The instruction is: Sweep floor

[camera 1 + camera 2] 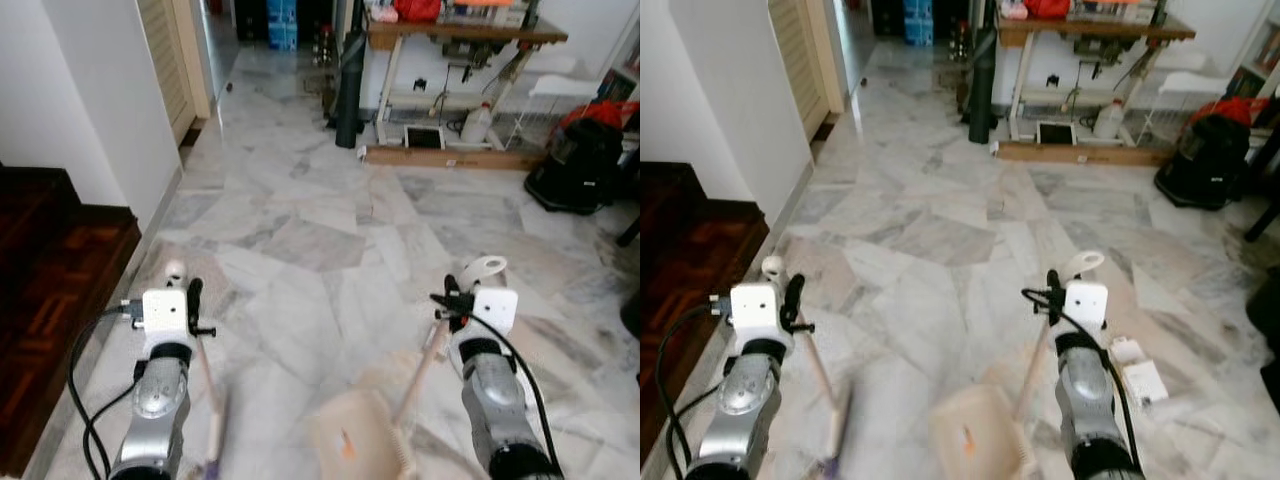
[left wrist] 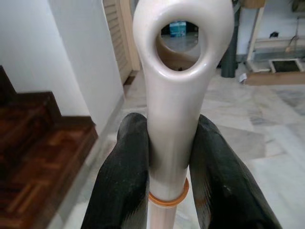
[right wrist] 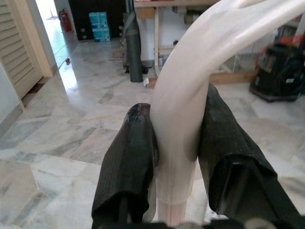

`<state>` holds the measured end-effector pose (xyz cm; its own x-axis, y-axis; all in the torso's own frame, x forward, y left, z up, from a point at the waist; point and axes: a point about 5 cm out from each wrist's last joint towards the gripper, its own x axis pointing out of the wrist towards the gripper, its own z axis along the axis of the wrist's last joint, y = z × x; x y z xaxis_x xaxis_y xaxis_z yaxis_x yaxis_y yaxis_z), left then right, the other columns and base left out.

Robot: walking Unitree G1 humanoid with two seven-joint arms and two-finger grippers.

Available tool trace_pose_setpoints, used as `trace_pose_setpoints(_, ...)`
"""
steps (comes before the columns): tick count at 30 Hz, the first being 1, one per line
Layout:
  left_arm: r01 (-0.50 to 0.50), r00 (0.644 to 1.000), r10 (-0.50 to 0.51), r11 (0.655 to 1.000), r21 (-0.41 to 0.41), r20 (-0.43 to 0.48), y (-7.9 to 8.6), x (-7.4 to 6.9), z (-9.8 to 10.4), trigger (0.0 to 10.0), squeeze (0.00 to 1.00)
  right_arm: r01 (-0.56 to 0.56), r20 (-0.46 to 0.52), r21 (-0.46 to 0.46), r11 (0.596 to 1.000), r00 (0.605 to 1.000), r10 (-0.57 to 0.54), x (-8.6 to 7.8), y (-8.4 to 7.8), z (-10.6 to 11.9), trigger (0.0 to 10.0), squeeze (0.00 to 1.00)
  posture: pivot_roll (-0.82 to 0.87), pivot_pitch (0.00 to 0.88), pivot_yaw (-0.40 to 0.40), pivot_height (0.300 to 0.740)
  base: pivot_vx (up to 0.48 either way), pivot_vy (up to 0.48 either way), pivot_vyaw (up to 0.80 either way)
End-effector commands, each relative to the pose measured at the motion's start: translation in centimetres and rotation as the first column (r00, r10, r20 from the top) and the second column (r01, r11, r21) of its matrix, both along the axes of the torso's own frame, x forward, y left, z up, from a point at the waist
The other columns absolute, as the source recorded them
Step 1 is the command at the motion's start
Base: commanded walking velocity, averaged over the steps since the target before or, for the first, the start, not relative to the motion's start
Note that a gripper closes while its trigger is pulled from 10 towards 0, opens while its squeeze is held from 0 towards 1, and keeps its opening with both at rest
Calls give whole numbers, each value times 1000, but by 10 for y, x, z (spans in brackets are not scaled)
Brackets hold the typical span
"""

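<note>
My left gripper (image 1: 191, 302) is shut on the cream top of a broom handle (image 2: 177, 95), which ends in a hanging hole. The broom's stick (image 1: 206, 375) slants down to purple bristles (image 1: 212, 466) at the lower edge of the view. My right gripper (image 1: 453, 299) is shut on the looped white handle (image 3: 190, 86) of a dustpan. Its stick (image 1: 424, 365) runs down to the beige pan (image 1: 350, 440), which rests on the marble floor (image 1: 300, 240) between my arms. Some small white scraps (image 1: 1138, 372) lie on the floor just right of my right arm.
Dark wooden steps (image 1: 50, 290) and a white wall (image 1: 100, 110) border the left. A wooden table (image 1: 460, 38) with clutter stands at the back, a dark rolled item (image 1: 350, 90) beside it. A black and red vacuum (image 1: 580, 160) sits at the right. Open marble floor stretches ahead.
</note>
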<state>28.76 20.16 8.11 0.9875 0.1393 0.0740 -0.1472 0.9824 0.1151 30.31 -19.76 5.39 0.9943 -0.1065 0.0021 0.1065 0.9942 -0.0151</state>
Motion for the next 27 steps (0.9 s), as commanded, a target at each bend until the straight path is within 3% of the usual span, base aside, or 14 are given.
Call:
trace_pose_setpoints(1, 22, 999, -22, 1000, -5, 45, -7, 4, 9, 10000, 0, 23, 21, -9, 1000, 1000, -22, 1, -7, 5, 10000, 0, -60, 0, 7, 740, 428, 0, 0)
trace_pose_setpoints(27, 18, 999, -17, 1000, -8, 41, -7, 5, 8, 10000, 0, 17, 24, -4, 1000, 1000, -17, 1, -6, 5, 10000, 0, -64, 0, 5, 740, 420, 0, 0)
